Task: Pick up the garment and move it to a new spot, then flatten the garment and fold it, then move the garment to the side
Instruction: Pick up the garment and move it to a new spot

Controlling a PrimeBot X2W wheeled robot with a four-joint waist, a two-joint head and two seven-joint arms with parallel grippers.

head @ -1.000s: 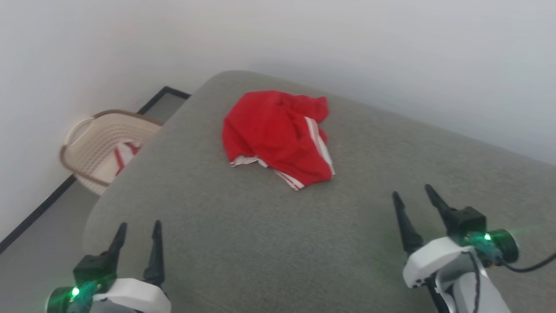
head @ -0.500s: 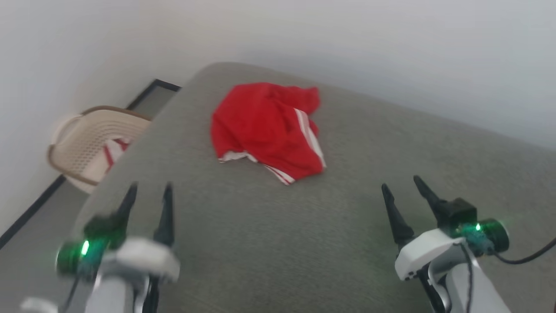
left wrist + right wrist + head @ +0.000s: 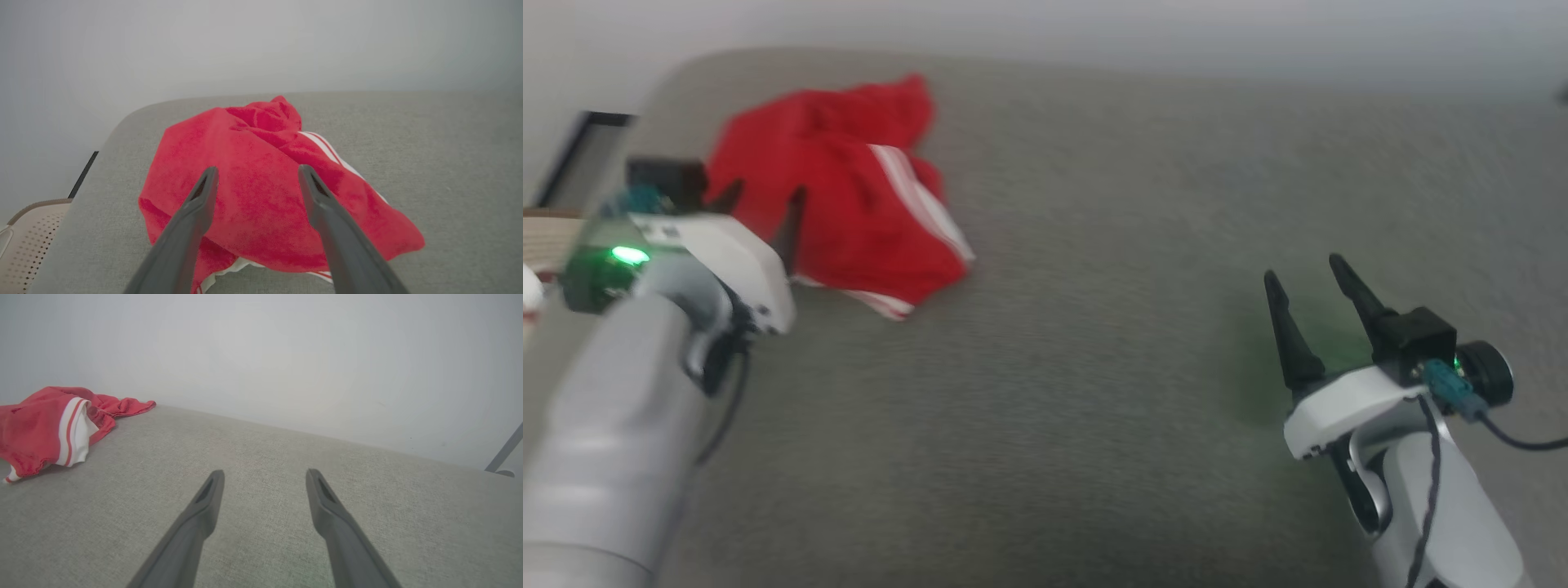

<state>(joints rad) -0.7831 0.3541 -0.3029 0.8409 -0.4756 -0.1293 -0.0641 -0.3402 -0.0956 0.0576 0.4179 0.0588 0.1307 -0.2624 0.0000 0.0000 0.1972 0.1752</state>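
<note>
The garment (image 3: 849,204), a crumpled red jersey with white stripes, lies bunched near the far left corner of a grey cushioned surface (image 3: 1094,367). My left gripper (image 3: 761,202) stands open just short of its near edge, fingers pointing at the cloth. In the left wrist view the garment (image 3: 261,196) spreads behind both open fingers, with nothing gripped. My right gripper (image 3: 1308,269) is open over bare cushion at the right, well away from the cloth. The right wrist view has the garment (image 3: 53,424) at its far left and my right gripper (image 3: 264,473) over bare cushion.
A beige perforated laundry basket (image 3: 24,241) sits off the cushion's left end. A pale wall (image 3: 1094,24) runs right behind the cushion. A grey metal leg (image 3: 504,451) leans at the far right in the right wrist view.
The head camera has swung, shifting the whole scene left. My left arm has reached forward, up to the garment's near edge. The right gripper stays open over the cushion.
</note>
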